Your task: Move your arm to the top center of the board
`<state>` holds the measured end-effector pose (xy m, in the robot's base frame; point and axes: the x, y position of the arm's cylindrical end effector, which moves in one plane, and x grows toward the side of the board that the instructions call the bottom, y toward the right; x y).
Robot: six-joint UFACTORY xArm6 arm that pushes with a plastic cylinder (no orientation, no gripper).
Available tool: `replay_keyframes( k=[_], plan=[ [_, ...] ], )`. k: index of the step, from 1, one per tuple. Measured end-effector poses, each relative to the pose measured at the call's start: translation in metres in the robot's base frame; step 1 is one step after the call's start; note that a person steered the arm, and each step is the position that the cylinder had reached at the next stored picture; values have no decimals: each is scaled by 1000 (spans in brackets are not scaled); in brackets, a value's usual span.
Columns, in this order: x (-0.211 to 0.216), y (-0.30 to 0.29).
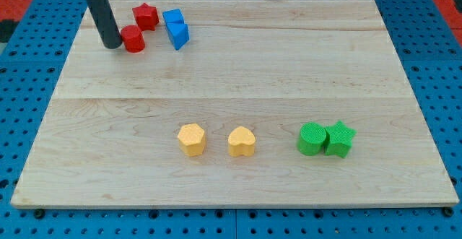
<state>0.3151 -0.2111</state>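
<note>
While my tip (113,45) stood at the desk's (238,66) top left, touching a red cylinder (133,39), no hand showed, so its state was untellable.

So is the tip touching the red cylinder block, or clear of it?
Touching, as far as the view shows: my tip sits against the view's left side of the red cylinder block, with no wooden board visible between them.

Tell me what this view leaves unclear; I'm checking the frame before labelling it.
- Rod: its upper part is cut off by the view's top edge.
- My tip: it sits against the red cylinder's left side; actual contact can't be confirmed.
- Blue block: exact shape is unclear from this angle.
- Board: its bottom-right corner is cut off.
</note>
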Motion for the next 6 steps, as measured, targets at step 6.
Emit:
replay_keyframes(
  k=[6],
  plan=[
    [-7,243]
  ],
)
